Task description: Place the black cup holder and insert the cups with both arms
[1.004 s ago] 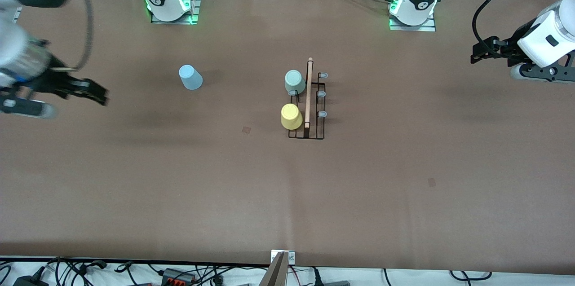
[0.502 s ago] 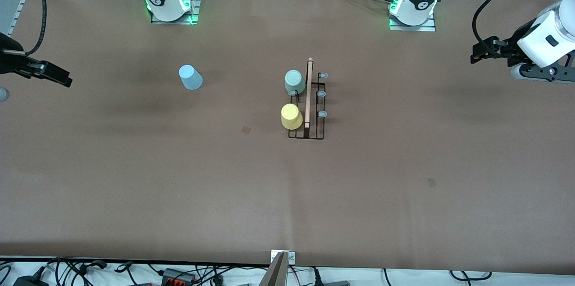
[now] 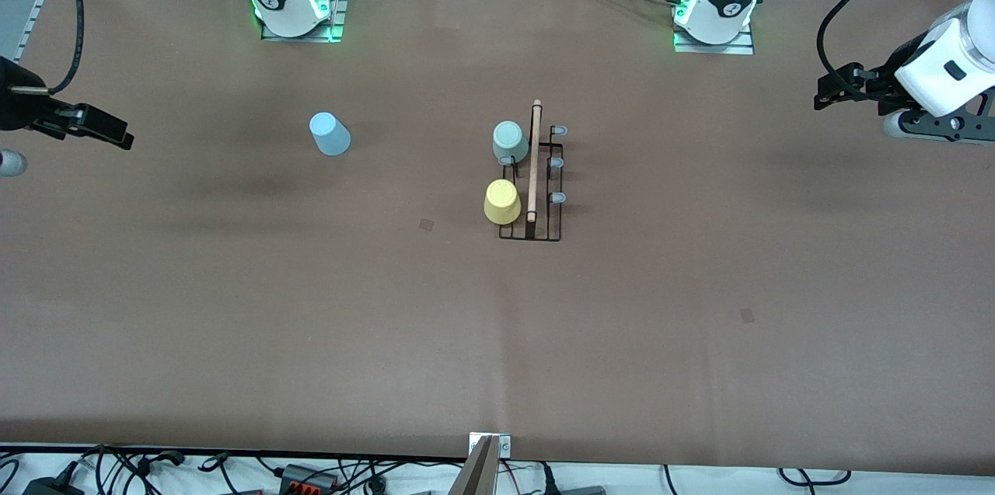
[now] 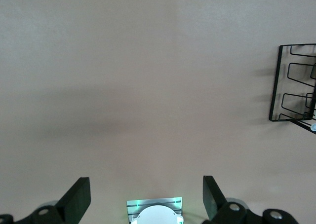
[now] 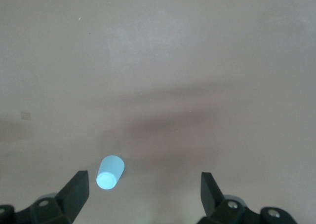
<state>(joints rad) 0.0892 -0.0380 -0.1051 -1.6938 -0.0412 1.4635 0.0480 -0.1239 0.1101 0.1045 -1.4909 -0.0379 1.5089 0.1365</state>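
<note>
The black cup holder stands mid-table with its wooden rod handle upright along it. A pale green cup and a yellow cup sit upside down on pegs on the side toward the right arm's end. A light blue cup stands upside down on the table, apart, toward the right arm's end; it shows in the right wrist view. My right gripper is open and empty, high at that table end. My left gripper is open and empty, high at its own end; the holder's edge shows in its view.
Bare grey-tipped pegs line the holder's side toward the left arm's end. The arm bases stand at the table's far edge. Small tape marks lie on the brown tabletop. Cables hang past the near edge.
My right gripper has pulled back away from the table's middle, toward its own end and farther from the camera. The yellow cup has shifted very slightly. The left arm has not moved.
</note>
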